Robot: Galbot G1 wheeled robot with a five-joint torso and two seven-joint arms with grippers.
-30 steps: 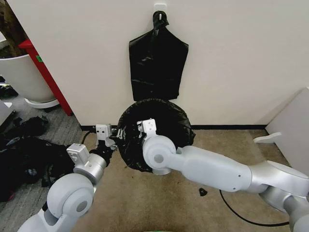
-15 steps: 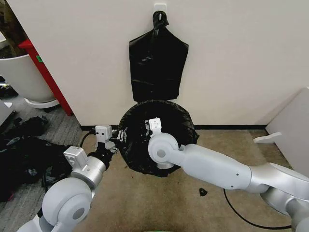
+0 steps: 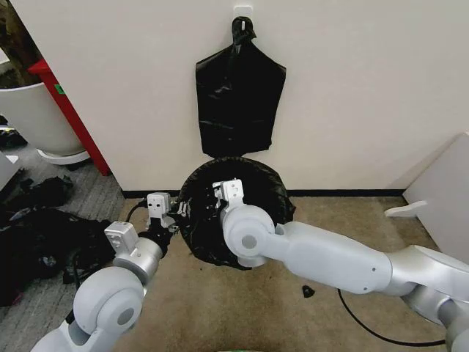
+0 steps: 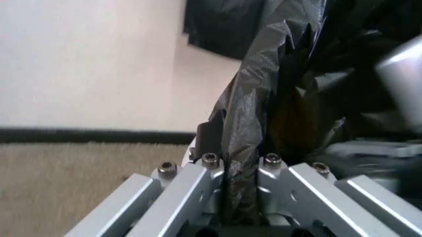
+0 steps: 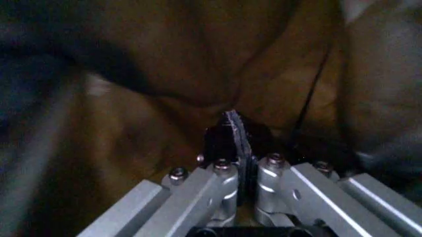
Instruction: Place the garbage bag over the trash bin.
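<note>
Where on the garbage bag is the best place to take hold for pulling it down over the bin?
Probably the free hem of the bag, pinched edge-on from outside the bin's side. The film there bunches into a thin fold that shut fingers can trap, as the left gripper does at the bin's left side; the right gripper is shut on nothing inside the mouth.

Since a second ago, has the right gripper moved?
Yes. The right gripper, shut and empty inside the garbage bag, went toward the robot's right and farther from the baseboard, then came back nearly to its earlier spot.
</note>
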